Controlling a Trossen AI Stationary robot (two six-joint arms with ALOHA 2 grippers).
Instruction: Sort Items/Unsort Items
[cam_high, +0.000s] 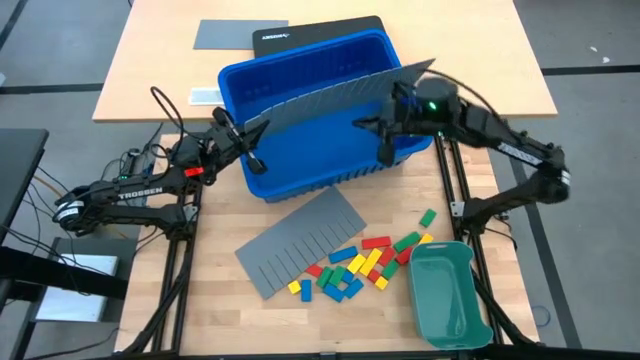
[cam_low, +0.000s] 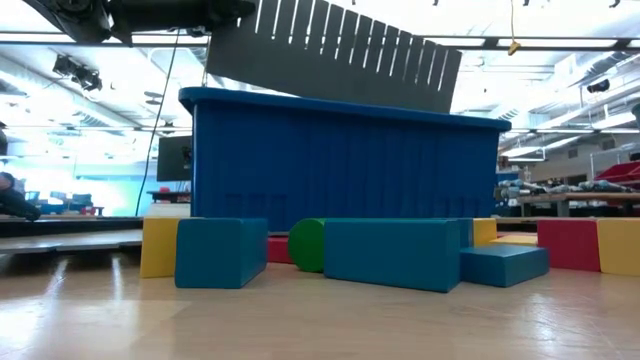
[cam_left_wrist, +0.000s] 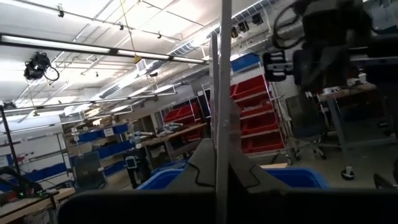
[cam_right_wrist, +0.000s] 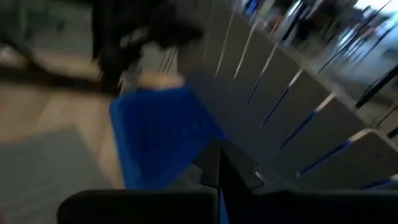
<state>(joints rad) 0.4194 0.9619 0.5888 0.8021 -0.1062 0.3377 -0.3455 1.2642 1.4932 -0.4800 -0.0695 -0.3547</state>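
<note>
One gripper holding grey slotted divider sheet (cam_high: 335, 98) above blue bin (cam_high: 300, 130): left gripper (cam_high: 252, 135) pinching sheet's left end, fingers closed on it; right gripper (cam_high: 392, 112) holding nothing, fingers closed. Blocks (cam_high: 355, 265) lying scattered on table (cam_high: 210, 290) in front of bin, between second divider sheet (cam_high: 300, 240) and teal tray (cam_high: 447, 295).

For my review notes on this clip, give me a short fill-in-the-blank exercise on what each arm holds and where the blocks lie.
1. The right gripper is empty and the left gripper is shut on a grey slotted divider sheet held above the ____ bin.
2. A second divider sheet lies flat on the ____.
3. The toy blocks lie loose beside the ____ tray.
Missing words: blue; table; teal-green
</note>
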